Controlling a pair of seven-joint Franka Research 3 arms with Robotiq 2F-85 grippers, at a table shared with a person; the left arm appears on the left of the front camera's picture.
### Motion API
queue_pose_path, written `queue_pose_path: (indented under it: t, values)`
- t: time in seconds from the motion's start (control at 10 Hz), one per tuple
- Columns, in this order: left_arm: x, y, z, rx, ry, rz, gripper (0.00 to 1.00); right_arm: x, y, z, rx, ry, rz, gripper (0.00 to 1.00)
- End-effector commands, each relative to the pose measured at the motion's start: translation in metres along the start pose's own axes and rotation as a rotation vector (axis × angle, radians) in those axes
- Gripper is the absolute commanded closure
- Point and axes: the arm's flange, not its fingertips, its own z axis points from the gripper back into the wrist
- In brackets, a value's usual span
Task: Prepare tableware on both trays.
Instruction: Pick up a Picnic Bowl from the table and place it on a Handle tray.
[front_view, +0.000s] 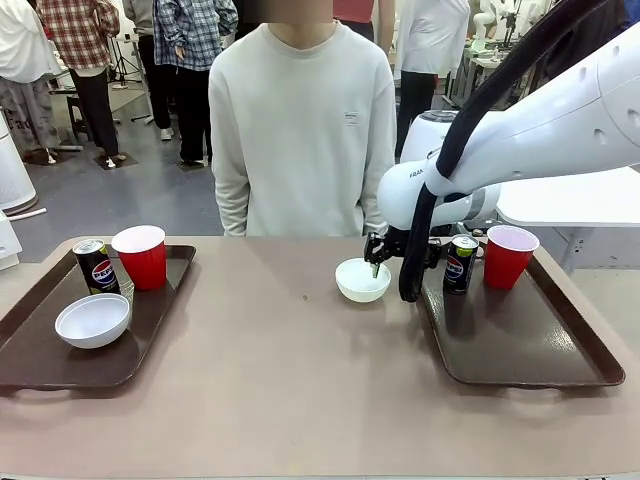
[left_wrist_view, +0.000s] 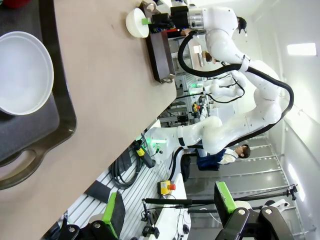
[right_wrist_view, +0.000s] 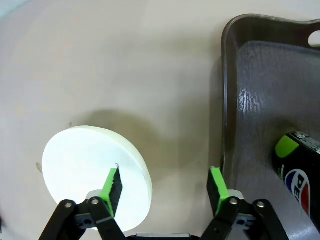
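Front view: your right hand (front_view: 376, 266) hangs at the loose bowl (front_view: 362, 282). The bowl sits on the surface (front_view: 280, 380) just beside the right tray's (front_view: 520, 350) far inner corner, not yet on it.

Right wrist view: the fingers (right_wrist_view: 111, 187) stand apart, straddling the bowl's wall. Pinching that thin wall may tip it, and the outer finger may catch the tray's rim or nudge the can (right_wrist_view: 295, 165).

Left wrist view: your left hand (left_wrist_view: 169, 206) is spread wide, raised beside the left tray (left_wrist_view: 65, 115).

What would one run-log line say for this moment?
right gripper: open, straddling bowl rim | left gripper: open | left tray: full set | right tray: lacks bowl
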Motion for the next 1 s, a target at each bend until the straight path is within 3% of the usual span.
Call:
queue_pose_path:
  t: [0.0,0.1,0.3,0.4,0.5,0.9]
  values:
    - [0.0,-0.002,0.001,-0.015,-0.009,-0.011,0.05,0.01,0.0,-0.002,0.029,0.032,0.015,0.76]
    - [0.0,-0.002,0.001,-0.015,-0.009,-0.011,0.05,0.009,0.001,-0.002,0.035,0.031,0.018,1.0]
    - [0.0,-0.002,0.001,-0.015,-0.009,-0.011,0.05,0.01,0.001,-0.002,0.042,0.028,0.02,1.0]
    - [0.0,-0.002,0.001,-0.015,-0.009,-0.011,0.05,0.009,0.0,-0.002,0.043,0.029,0.021,0.94]
    - [0.0,-0.002,0.001,-0.015,-0.009,-0.011,0.05,0.009,0.0,-0.002,0.043,0.029,0.021,1.0]
    - [0.0,-0.002,0.001,-0.015,-0.009,-0.011,0.05,-0.001,0.006,0.006,-0.004,-0.01,0.026,1.0]
